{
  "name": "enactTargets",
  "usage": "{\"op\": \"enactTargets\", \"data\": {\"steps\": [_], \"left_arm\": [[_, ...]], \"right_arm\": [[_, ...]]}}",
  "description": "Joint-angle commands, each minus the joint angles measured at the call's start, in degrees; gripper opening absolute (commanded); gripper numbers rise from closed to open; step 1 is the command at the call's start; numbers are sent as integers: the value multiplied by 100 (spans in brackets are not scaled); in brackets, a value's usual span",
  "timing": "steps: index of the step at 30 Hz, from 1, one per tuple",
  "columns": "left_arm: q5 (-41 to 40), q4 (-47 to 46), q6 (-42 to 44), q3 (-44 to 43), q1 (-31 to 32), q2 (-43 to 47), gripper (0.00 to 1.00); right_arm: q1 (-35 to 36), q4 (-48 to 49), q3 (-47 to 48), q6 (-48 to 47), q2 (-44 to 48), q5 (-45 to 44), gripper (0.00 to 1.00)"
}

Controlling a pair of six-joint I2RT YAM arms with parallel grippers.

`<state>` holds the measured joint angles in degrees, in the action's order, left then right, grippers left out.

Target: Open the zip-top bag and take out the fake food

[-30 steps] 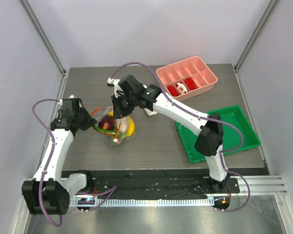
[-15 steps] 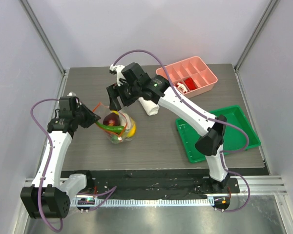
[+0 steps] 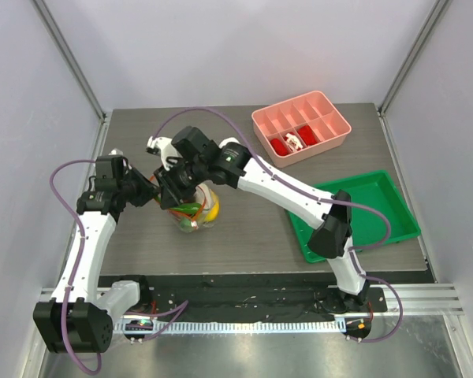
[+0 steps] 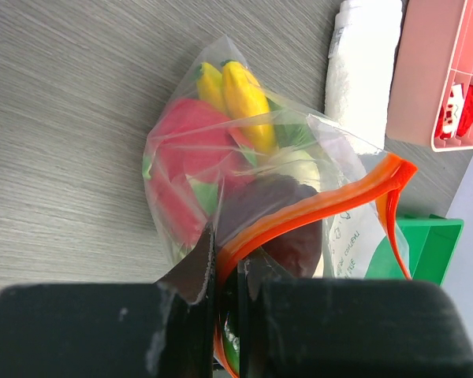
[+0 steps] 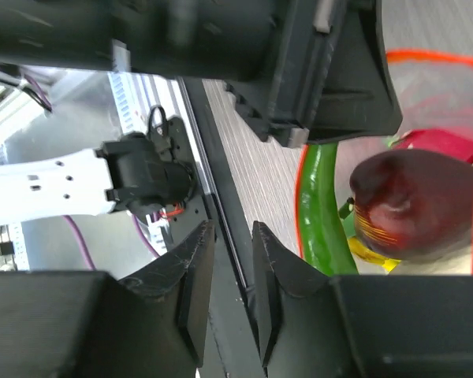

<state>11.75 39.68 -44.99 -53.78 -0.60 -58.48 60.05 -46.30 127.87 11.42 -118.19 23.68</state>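
Observation:
The zip-top bag (image 3: 197, 214) lies left of the table's middle, its mouth partly open. My left gripper (image 4: 229, 272) is shut on the orange-red zip strip (image 4: 323, 205). Through the clear plastic I see the pink-red dragon fruit (image 4: 181, 161), the yellow banana (image 4: 240, 98), the dark red fruit (image 4: 288, 213) and the white vegetable (image 4: 299, 165). My right gripper (image 5: 225, 236) is narrowly open and empty, hovering at the bag's mouth beside the left gripper (image 3: 150, 194). In the right wrist view the green pepper (image 5: 323, 213) and the dark red fruit (image 5: 414, 205) lie inside the strip's loop.
A rolled white towel (image 4: 363, 55) lies just behind the bag. A pink divided tray (image 3: 339, 126) with small red-and-white pieces stands at the back right. A green tray (image 3: 394, 213) sits at the right, under the right arm's elbow.
My right gripper has swung left and up from behind the bag to the bag's mouth, close to the left gripper. The left gripper still holds the zip strip.

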Motion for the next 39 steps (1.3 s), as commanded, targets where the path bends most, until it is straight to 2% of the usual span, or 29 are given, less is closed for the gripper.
{"op": "enactTargets", "data": {"steps": [1,4,10,21,27,30,36,39], "left_arm": [[205,-206,-45,-203,-1,73,0],[231,-206,-53,-194,-1,73,0],[267,-233,-71,-203,-1,56,0],[372,-373,-282,-203,-1,-14,0],[355,-435,-265,-203,-1,-58,0],[276,-373,-203,-230,-1,-76,0],[433,-636,-343,-203,-10,-146,0],[565,-777,-431,-177,-1,-164,1]], "right_arm": [[-108,244,-271,-149,-99,155,35],[-116,254,-491,-333,-99,-134,43],[-125,175,-518,-439,-134,-337,47],[-125,130,-808,-623,-81,-557,60],[-187,122,-834,-527,41,-391,65],[-231,139,-922,-483,182,-268,72],[-398,533,-1633,-185,437,558,63],[-424,675,-1792,-79,490,647,52]]}}
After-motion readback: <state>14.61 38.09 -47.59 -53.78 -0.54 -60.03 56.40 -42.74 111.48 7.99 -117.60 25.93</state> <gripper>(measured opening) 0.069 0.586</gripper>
